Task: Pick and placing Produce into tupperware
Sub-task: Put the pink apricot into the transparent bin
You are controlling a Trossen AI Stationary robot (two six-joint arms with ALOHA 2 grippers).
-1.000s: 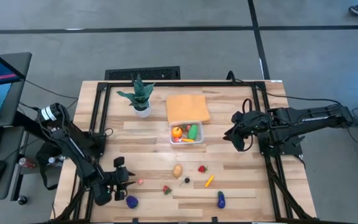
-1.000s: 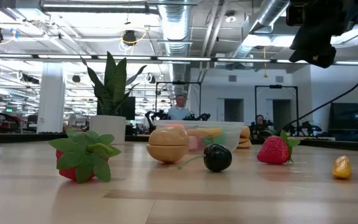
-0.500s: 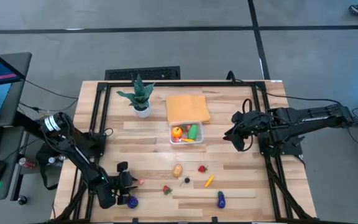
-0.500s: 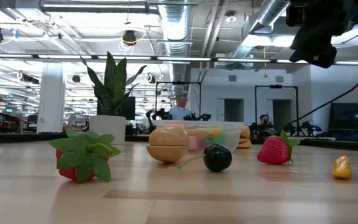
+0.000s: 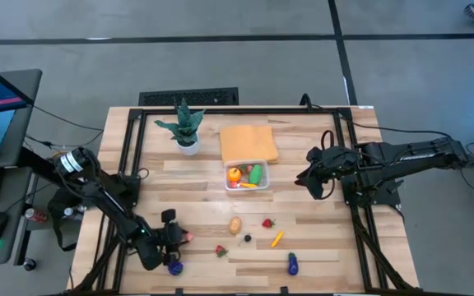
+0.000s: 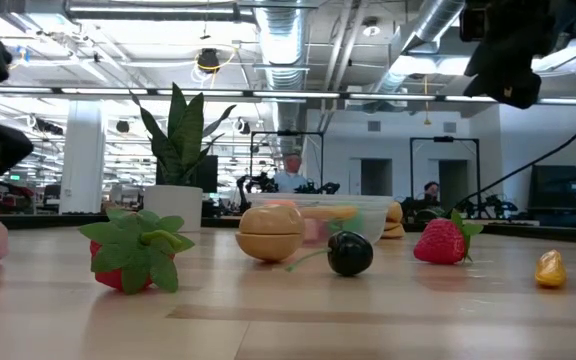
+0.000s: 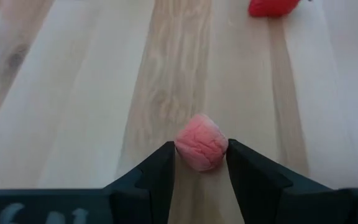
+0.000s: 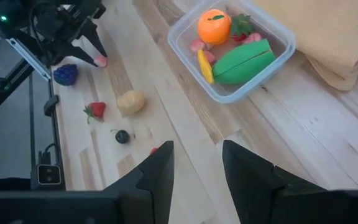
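Pink toy piece (image 7: 201, 150) sat on the wood table (image 5: 319, 247) between the two fingers of the left gripper (image 5: 181, 238), at the near-left of the tabletop well away from the clear container (image 5: 247, 175). In the left wrist view the fingers (image 7: 157, 174) stood just either side of the piece, narrowly parted; whether they pressed it or had lifted it could not be told. A purple piece (image 5: 175, 266) lay just beside that gripper, nearer the table's front edge.

To the right of this spot, nearer the table's front edge than the container, lay more produce: a leafy red piece (image 5: 220, 251), a tan round piece (image 5: 234, 224), a small dark cherry (image 5: 248, 238), a strawberry (image 5: 267, 223), a yellow piece (image 5: 276, 239) and a dark blue and green piece (image 5: 292, 263).

Farther back, the container held an orange fruit (image 8: 214, 26), a green slice (image 8: 243, 61) and smaller yellow and pink bits. It touched the orange cloth (image 5: 248, 142) behind it. A potted plant (image 5: 184, 125) stood left of the cloth.

Right gripper (image 5: 304, 178) hung above the table right of the container, fingers slightly apart, holding nothing.
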